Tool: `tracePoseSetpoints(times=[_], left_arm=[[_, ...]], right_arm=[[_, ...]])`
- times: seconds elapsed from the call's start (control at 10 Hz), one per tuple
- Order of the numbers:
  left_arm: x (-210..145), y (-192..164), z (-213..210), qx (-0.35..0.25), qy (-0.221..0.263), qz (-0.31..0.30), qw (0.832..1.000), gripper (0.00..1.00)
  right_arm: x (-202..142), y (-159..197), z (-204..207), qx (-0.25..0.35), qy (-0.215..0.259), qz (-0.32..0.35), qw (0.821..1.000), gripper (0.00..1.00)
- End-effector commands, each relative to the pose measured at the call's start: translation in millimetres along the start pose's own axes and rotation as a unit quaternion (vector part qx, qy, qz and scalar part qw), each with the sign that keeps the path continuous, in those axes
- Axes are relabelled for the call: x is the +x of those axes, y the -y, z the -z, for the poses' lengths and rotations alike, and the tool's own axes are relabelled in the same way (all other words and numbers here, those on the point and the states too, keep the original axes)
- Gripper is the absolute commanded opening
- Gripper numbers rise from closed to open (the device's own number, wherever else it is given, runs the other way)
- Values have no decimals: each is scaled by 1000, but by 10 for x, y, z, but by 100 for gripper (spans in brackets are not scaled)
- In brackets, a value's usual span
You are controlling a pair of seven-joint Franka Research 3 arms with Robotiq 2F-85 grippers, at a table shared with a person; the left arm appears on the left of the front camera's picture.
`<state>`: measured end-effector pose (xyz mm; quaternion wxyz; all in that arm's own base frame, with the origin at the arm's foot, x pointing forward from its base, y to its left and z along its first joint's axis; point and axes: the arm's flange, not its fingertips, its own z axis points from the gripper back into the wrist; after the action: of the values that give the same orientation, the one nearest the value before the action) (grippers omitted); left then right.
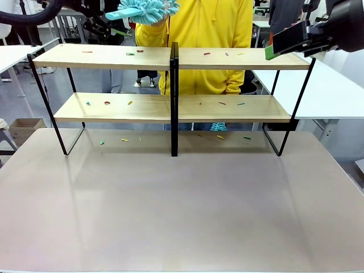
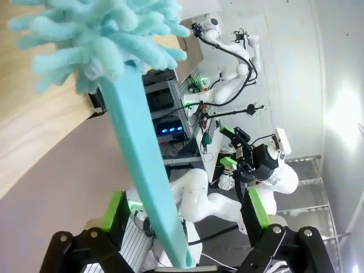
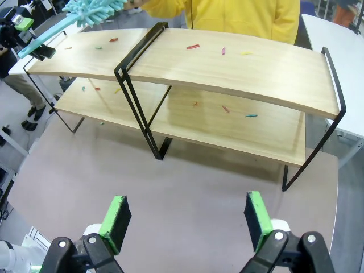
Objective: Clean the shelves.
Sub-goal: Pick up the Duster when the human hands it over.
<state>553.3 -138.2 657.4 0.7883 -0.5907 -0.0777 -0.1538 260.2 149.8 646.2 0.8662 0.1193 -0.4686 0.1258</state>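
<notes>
Left jaws: the left gripper (image 2: 186, 199) is seen wide apart. The handle of the teal duster (image 2: 133, 142) runs between the pads, close to one pad (image 2: 116, 210), and a clear gap is left to the other. No clamping is seen.
Duster head: raised above the top left board, in front of the person (image 1: 210, 45).
Shelves: the shelves (image 1: 114, 56) stand on the counter (image 1: 182, 216), between arms and person. Coloured scraps (image 1: 107, 103) are scattered on both boards.
Right jaws: the right gripper (image 3: 185, 222) is wide apart, empty, and held high off the top board's right end.
Risk: the duster is judged likely to drop or swing if released before closure. Scraps could be swept onto the counter.
Views: the gap at the handle is read from the left wrist view, not the front view.
</notes>
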Motion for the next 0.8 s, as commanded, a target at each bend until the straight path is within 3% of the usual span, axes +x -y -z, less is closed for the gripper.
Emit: tracePoseSetpoints(times=[0.0,0.2,0.3,0.4,0.5,0.6,0.7], left_arm=[[56,-4,-56,3,14,-7,1000,100],[58,-43,-50,-7,32,1,999,100],[64,-51,-51,3,39,2,999,42],[76,-45,-51,2,50,0,999,42],[77,-44,-43,4,58,3,998,0],[76,-42,-35,7,68,6,998,37],[74,-36,-31,14,82,12,996,0]], right_arm=[[0,8,-2,0,0,2,1000,100],[0,8,-2,0,0,2,1000,100],[0,8,-2,0,0,2,1000,100],[0,8,-2,0,0,2,1000,100],[0,8,-2,0,0,2,1000,100],[0,8,-2,0,0,2,1000,100],[0,8,-2,0,0,2,1000,100]])
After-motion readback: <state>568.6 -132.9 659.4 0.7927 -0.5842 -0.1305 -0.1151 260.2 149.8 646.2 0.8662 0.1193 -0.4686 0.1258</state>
